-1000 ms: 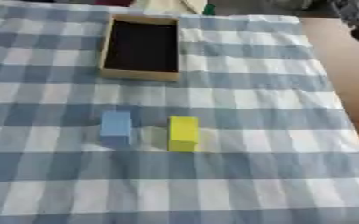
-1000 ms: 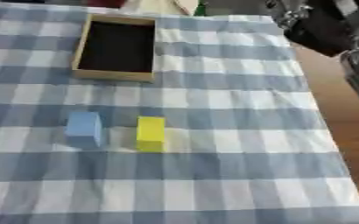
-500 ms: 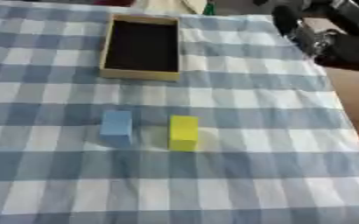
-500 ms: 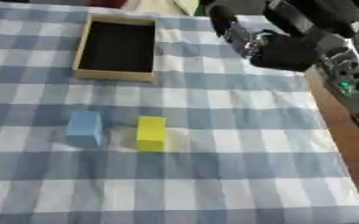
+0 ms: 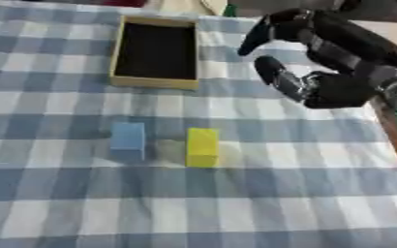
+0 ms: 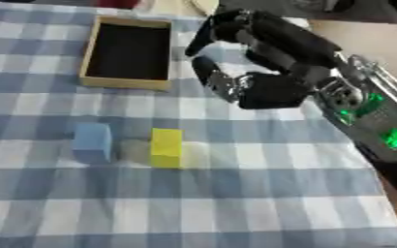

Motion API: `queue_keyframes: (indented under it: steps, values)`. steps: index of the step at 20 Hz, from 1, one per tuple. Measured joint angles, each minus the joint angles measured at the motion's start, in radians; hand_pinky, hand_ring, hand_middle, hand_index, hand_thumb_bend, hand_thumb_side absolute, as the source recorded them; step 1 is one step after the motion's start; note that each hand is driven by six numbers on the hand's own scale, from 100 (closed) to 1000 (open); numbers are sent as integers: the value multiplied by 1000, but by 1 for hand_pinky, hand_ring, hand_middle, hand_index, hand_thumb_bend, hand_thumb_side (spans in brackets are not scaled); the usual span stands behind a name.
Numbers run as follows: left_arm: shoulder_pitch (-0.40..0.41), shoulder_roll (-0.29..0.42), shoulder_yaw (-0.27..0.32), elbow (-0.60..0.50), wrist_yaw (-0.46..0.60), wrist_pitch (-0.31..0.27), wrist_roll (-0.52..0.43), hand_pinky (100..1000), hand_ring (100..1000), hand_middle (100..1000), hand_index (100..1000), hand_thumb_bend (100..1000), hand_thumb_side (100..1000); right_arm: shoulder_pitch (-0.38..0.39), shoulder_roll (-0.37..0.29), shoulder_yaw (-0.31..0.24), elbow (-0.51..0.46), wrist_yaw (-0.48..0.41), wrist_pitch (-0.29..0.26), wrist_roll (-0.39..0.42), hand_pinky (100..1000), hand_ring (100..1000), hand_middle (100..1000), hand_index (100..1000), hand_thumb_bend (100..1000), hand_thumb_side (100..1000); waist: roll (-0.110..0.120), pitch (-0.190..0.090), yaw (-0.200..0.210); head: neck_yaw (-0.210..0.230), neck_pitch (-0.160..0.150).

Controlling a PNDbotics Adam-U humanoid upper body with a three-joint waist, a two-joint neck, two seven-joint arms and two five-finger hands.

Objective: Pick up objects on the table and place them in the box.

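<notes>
The surface [image 5: 58, 203] is covered with a blue and white checked cloth that fills nearly the whole frame. In the upper left of the frame lies the box [image 5: 154, 82], a shallow tan tray with a black inside; nothing shows inside it. Below the box, at the left of centre, stands a light blue block [image 5: 128, 140], upright on the cloth and holding a short shadow at its foot. Just to its right, apart from it with a strip of cloth between them, stands a yellow block [image 5: 203, 147] of much the same shape (it sits a little lower in the frame than the blue one). Both blocks rest on the cloth and nothing touches them.

To the upper right, the right robot hand [image 6: 266, 87] comes in from the right edge, black with silver joints, raised above the cloth beside the box's right wall. Its fingers [image 6: 212, 29] are spread and relaxed, arching out toward the box, while the thumb [image 6: 215, 77] points left and slightly up; it grasps nothing. Green lights glow on the forearm at the right edge in the right eye view. The left robot hand shows in neither view.
</notes>
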Motion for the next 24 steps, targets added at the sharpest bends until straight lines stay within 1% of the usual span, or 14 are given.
queue_keyframes:
  steps: [2,5,7,8,9,12,13,14,16,17,18,20,22,24]
  values:
    - [0,0,0,0,0,1,-1,763,688,634,805,214,935,-2,6,12,0,15,0,19,837,838,744,820,174,1000,0,0,1,0,0]
    - [0,0,0,0,0,1,-1,763,688,634,805,214,935,-3,16,23,0,26,12,49,845,842,756,836,240,946,-1,0,1,0,0]
    - [0,0,0,0,0,2,-2,764,688,634,805,214,936,-3,25,29,0,23,36,75,848,844,760,835,278,910,-1,0,1,0,0]
    - [0,0,0,0,1,2,-3,764,688,634,805,214,936,-3,30,30,0,19,49,87,852,849,761,823,334,841,-1,0,1,0,0]
    - [0,0,0,0,1,3,-4,764,688,634,805,214,936,-3,34,30,0,14,64,99,853,850,762,822,349,822,-1,0,1,-1,0]
    - [0,0,0,0,3,2,-6,764,688,634,805,213,937,-8,46,30,0,5,103,131,864,868,761,792,458,658,0,0,1,-3,0]
    - [0,0,0,0,3,2,-6,764,687,634,805,213,937,-9,50,30,0,5,115,140,866,872,758,785,479,630,0,0,1,-3,0]
    - [0,0,0,0,3,2,-7,764,687,634,805,213,938,-9,54,30,0,5,127,147,875,872,758,782,504,576,0,-1,1,-3,0]
    - [0,0,0,0,3,1,-9,764,687,634,805,213,938,-14,61,30,0,6,147,157,884,880,768,785,520,531,0,-1,1,-4,0]
    - [0,0,0,0,3,2,-10,764,687,634,805,212,938,-15,66,30,0,7,155,162,885,881,769,784,506,490,0,-2,1,-4,0]
    - [0,0,0,0,3,2,-11,764,687,634,805,212,937,-17,69,30,0,10,161,168,889,886,773,783,490,411,0,-2,1,-4,0]
    - [0,0,0,0,4,3,-13,764,686,634,804,212,937,-17,78,30,0,15,171,182,896,893,777,781,491,345,1,-2,2,-4,0]
    - [0,0,0,0,4,4,-13,764,686,633,804,212,937,-17,87,29,0,19,179,199,899,897,781,783,497,326,1,-2,2,-4,0]
    - [0,0,0,0,5,3,-14,764,686,633,804,211,936,-17,96,30,0,24,184,220,901,897,784,782,498,262,1,-2,3,-4,0]
